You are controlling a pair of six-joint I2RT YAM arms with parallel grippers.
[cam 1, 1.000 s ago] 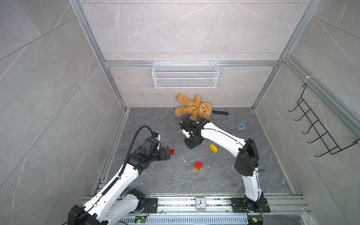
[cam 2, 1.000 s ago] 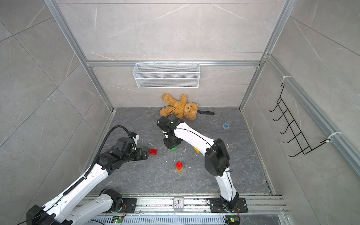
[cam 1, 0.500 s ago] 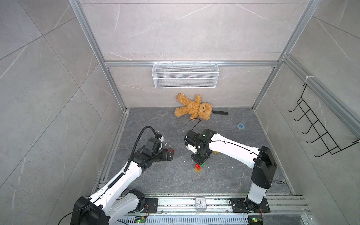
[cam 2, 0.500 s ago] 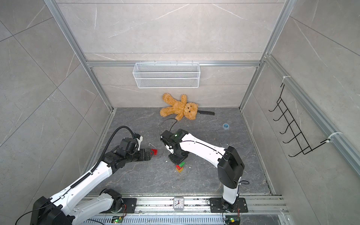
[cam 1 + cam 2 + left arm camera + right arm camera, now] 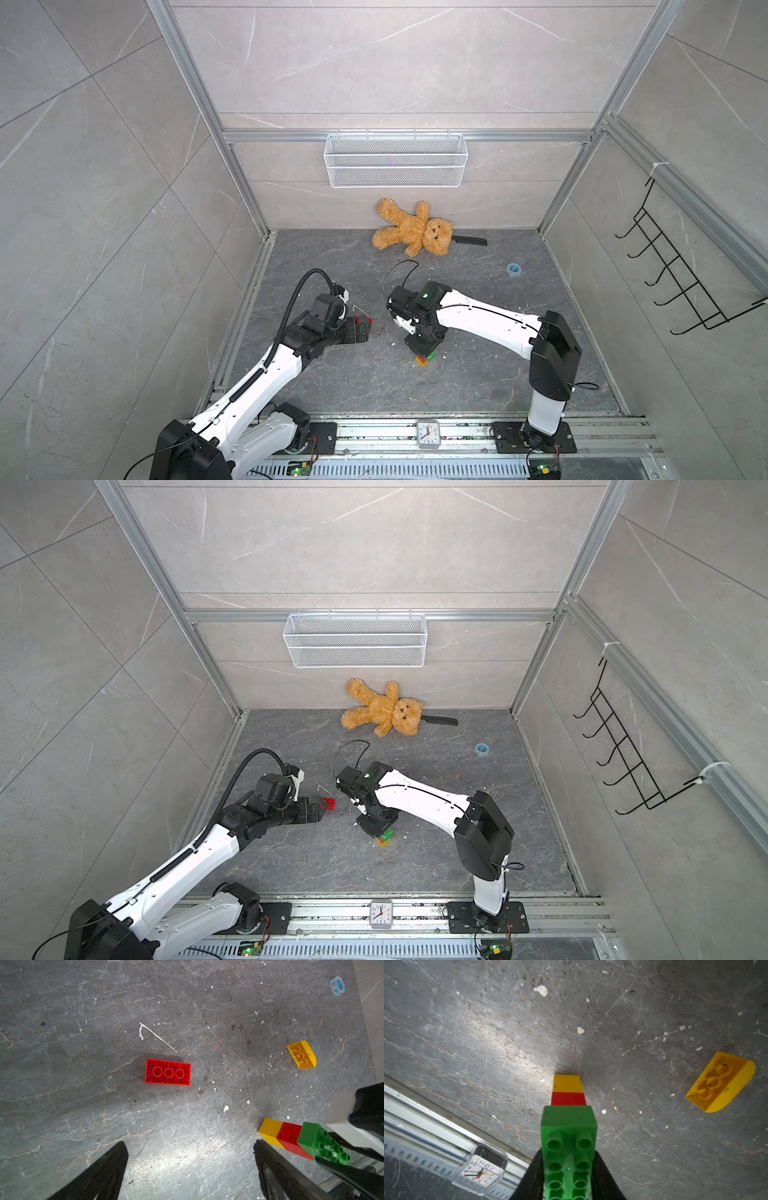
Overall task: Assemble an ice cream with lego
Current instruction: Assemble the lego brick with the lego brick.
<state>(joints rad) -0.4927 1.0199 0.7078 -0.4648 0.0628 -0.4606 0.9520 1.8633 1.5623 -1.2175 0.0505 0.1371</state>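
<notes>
Green layer: my right gripper (image 5: 568, 1178), clamped on the long green studded plastic brick (image 5: 569, 1126), is holding it just above the yellow-and-red brick stem (image 5: 568, 1089) beyond the small clear clock (image 5: 479, 1169); two more layers outstanding.

A short upright stack of chunky plastic bricks (image 5: 424, 359) stands on a dark grey stone floor (image 5: 187, 1012). It has a square yellow brick (image 5: 566, 1083) at the bottom, a red brick (image 5: 568, 1098) on that, and a long green studded brick (image 5: 569, 1126) held just above, studs up and overhanging both. The right gripper (image 5: 569, 1174) clasps the green brick's long sides. A second red brick (image 5: 167, 1072) lies well apart, hollow side up. A yellow round-topped brick (image 5: 301, 1055) lies near the stack with its hollow underside showing.
</notes>
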